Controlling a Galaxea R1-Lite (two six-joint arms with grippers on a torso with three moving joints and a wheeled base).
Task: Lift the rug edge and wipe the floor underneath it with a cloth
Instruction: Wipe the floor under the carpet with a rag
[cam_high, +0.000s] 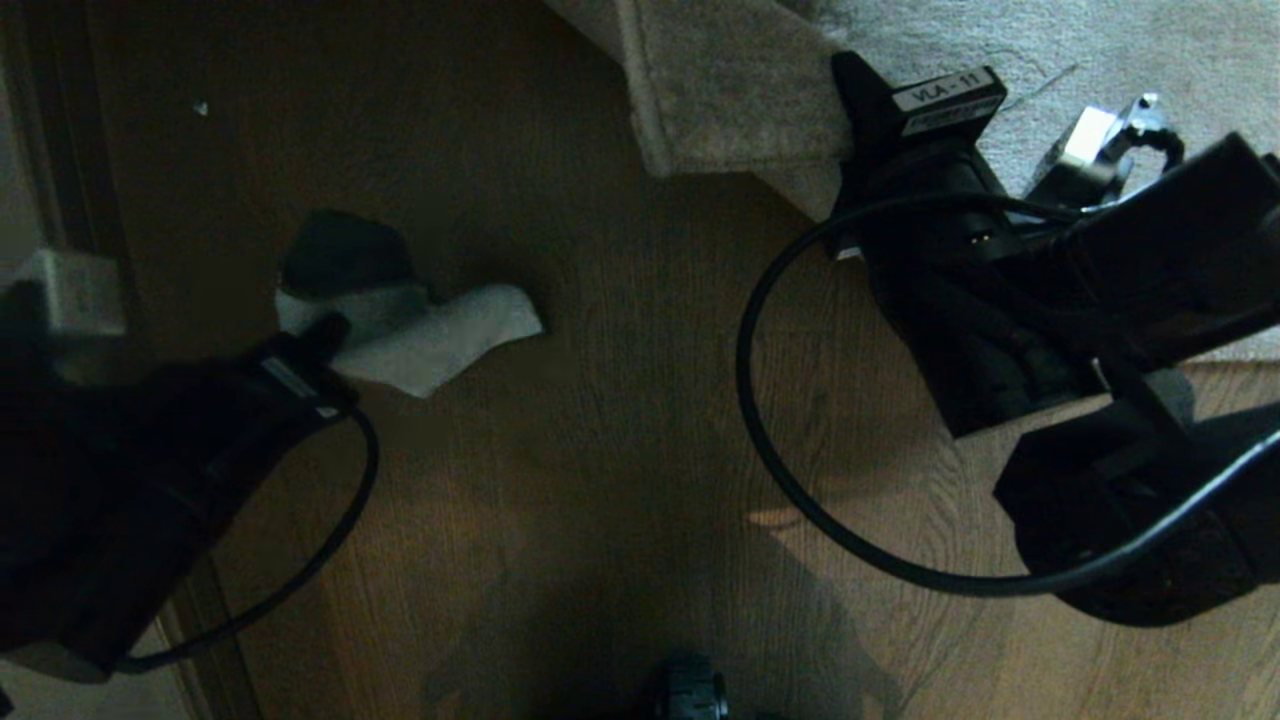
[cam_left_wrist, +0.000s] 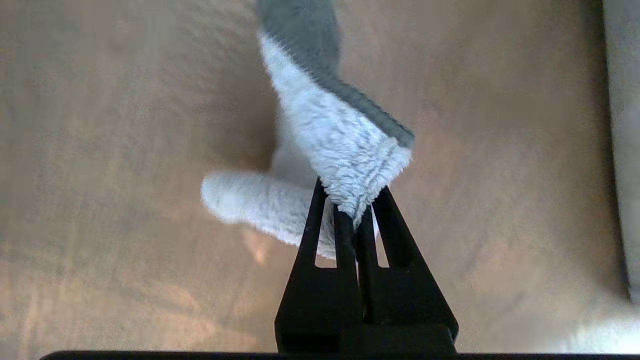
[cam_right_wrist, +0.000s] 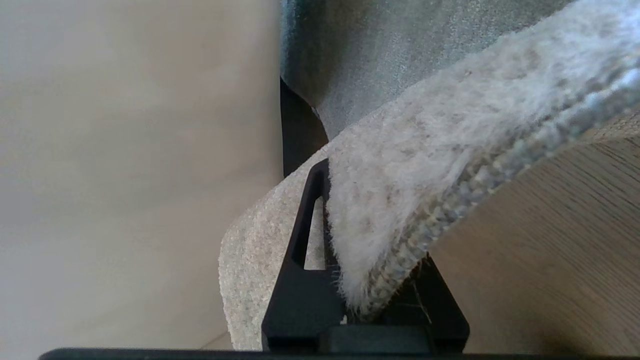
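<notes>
Gripping the cloth (cam_left_wrist: 345, 150) between fingers pressed tight together, the left gripper (cam_left_wrist: 356, 220) hangs over the floor (cam_high: 600, 450) at the left of the scene, the pale grey-green rag trailing from its tips with one fluffy end drooping toward the brown wood-grain planks. In the head view the cloth (cam_high: 420, 335) shows just beyond the dark left arm, well apart from the rug. On the far right, the right gripper (cam_right_wrist: 350, 280) is clamped on the rug edge (cam_right_wrist: 400, 200), its fingers closed around the plush border so that the woven binding shows along the raised rim. The rug edge (cam_high: 720, 100) is folded up and back at its corner, baring the planks beneath it. A black cable (cam_high: 790, 470) loops from the right arm across the floor.
</notes>
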